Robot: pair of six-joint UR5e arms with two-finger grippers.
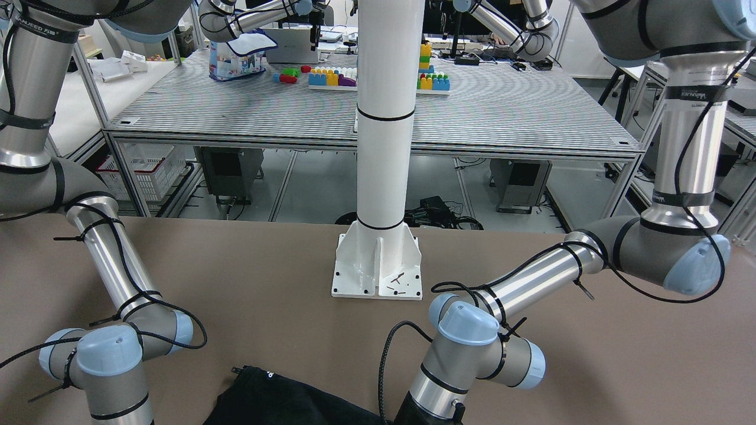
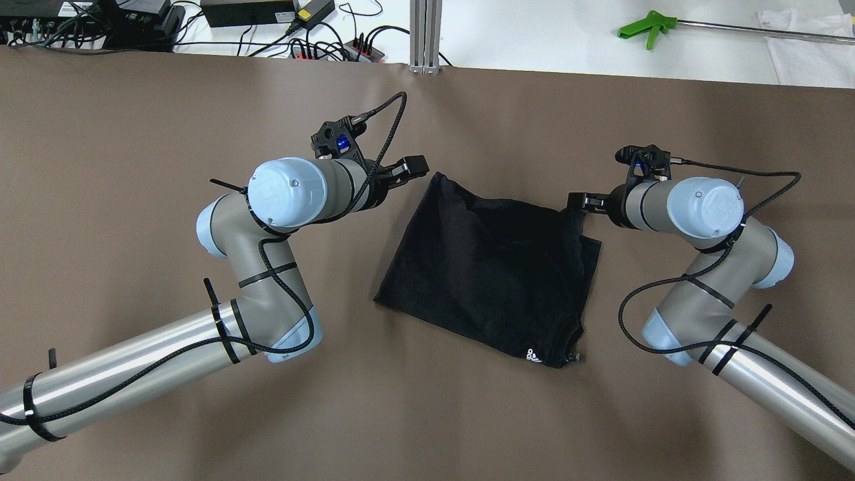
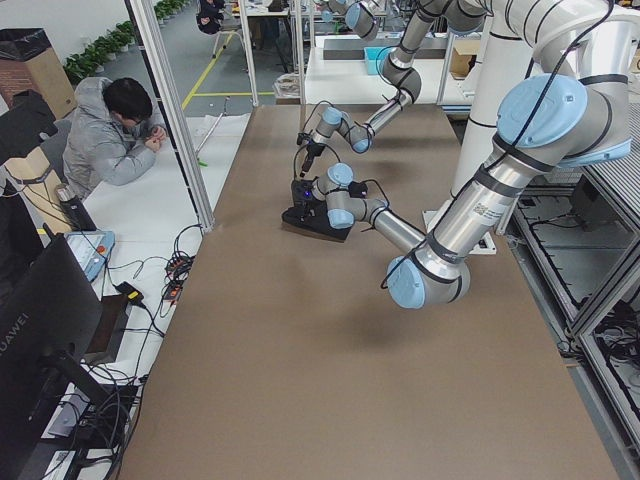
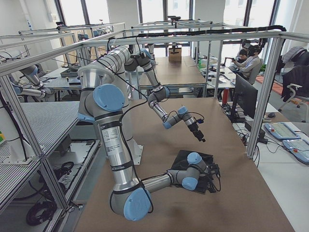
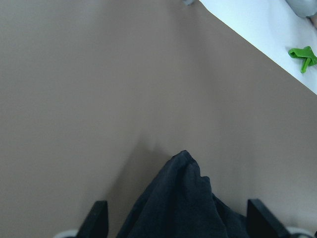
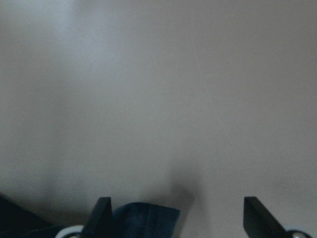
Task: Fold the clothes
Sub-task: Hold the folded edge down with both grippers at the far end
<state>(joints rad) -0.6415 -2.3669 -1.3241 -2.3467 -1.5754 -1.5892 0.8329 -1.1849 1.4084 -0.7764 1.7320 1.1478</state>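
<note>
Here's the left gripper (image 2: 414,167), fingers spread wide and gripping nothing, with a corner of the black garment (image 2: 494,267) lying well below them. Over at the opposite corner the right gripper (image 2: 578,200) is wide open too and empty, with fabric bunched beside one finger. The garment lies flat on the brown table (image 2: 133,120) between both grippers, its white mark (image 2: 532,355) on the right gripper's side.
</note>
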